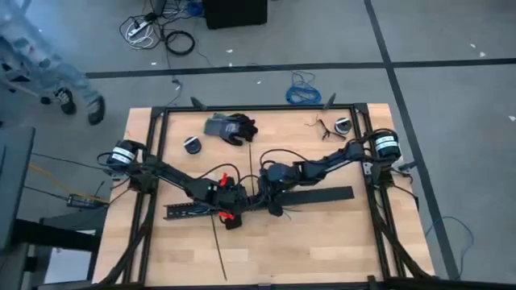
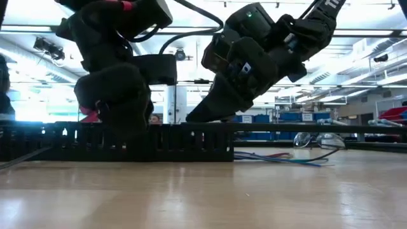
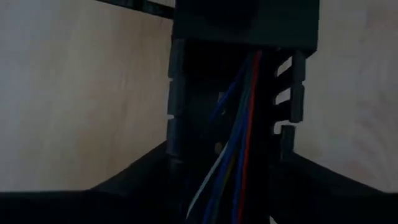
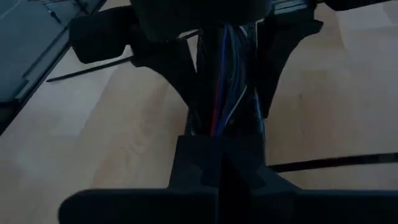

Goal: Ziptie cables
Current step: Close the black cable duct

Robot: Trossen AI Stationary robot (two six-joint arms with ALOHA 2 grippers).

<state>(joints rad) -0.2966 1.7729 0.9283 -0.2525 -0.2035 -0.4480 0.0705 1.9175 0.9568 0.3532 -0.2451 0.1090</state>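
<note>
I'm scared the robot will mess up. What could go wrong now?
The cables lie inside the slotted duct, so a wire might snag on a slot. The left gripper and right gripper sit very close together and could bump. Two zipties reach the duct, but the bundle is loose.

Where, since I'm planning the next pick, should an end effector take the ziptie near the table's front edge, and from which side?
Grip the ziptie on its free half nearest the front edge, from straight above, fingers across its width: it lies flat on bare wood there, while its other end reaches the crowded slotted duct.
</note>
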